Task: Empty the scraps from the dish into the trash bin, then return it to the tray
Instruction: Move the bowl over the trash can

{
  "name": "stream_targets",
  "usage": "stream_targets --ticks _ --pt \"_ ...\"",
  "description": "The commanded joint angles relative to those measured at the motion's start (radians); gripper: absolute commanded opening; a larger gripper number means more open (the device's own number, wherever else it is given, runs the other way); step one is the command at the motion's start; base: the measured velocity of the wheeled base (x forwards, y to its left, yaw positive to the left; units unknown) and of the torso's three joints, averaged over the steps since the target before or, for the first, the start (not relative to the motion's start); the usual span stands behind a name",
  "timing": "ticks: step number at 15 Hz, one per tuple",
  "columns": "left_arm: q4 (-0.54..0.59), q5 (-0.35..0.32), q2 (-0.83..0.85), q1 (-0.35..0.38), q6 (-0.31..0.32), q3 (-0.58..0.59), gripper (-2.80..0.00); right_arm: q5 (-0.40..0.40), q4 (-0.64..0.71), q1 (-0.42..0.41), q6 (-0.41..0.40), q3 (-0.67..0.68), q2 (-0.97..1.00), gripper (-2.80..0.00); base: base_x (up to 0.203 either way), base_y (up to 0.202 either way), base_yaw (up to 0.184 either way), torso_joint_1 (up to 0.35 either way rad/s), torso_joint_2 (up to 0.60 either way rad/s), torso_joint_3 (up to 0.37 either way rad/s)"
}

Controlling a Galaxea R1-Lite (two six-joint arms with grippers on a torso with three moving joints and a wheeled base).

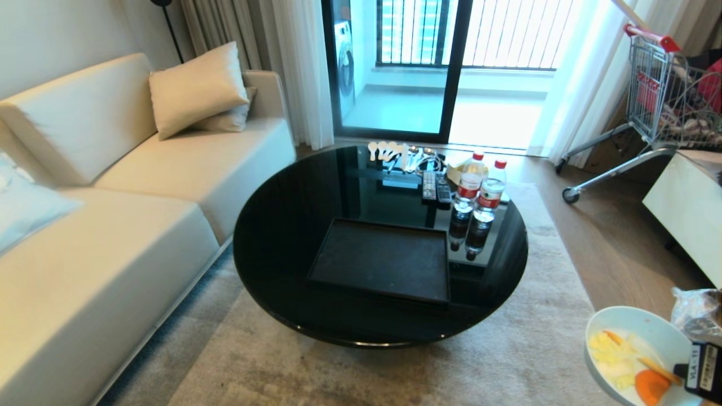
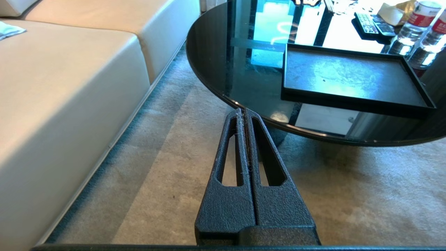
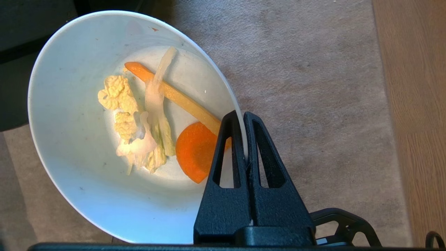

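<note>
The right gripper [image 3: 242, 116] is clamping the rim of the dish [image 3: 69, 139], with one finger sitting inside the bowl and the other outside, the jaws nearly touching across the thin white wall. The dish is hanging out from the fingertips, tilted, over the grey carpet [image 3: 313, 87] and well apart from the round black glass table [image 1: 282, 237]. In the head view the dish [image 1: 632, 321] is showing at the lower right corner, with the right gripper [image 1: 685, 371] gripping its near edge.

The scraps [image 3: 156, 122] are lying on the floor of the dish: pale yellow crinkled pieces, a pale strip crossing an orange stick, and an orange slice [image 3: 193, 151] resting just beside the inner finger. All of them are sitting inside the bowl.

The tray [image 1: 383, 259] is lying flat on the table, toward the near edge, with nothing on it. Behind it two water bottles [image 1: 479, 189] are standing upright side by side, with remote controls [image 1: 435, 187] just beside them and a row of white spoons [image 1: 386, 149] at the far rim. A crumpled clear plastic bag [image 1: 696, 313] is showing just beyond the dish; what it belongs to cannot be told.

The left gripper [image 2: 244, 113] is hanging above the carpet, near the table edge, with its fingers pressed together and holding nothing. A cream sofa [image 1: 113, 225] is standing to the left of the table.
</note>
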Motion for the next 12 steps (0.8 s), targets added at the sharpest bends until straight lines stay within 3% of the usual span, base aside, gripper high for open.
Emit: stream_targets --ticks 1,12 --pt "0.000 0.000 0.000 0.001 0.000 0.000 -2.80 0.000 0.004 0.000 0.005 0.003 0.000 -2.80 0.000 0.000 0.000 0.000 0.00 0.000" --pt "0.000 0.000 0.000 0.001 -0.001 0.000 -2.80 0.000 0.010 0.000 0.005 0.004 -0.028 -2.80 0.000 0.000 -0.009 0.000 0.00 0.000"
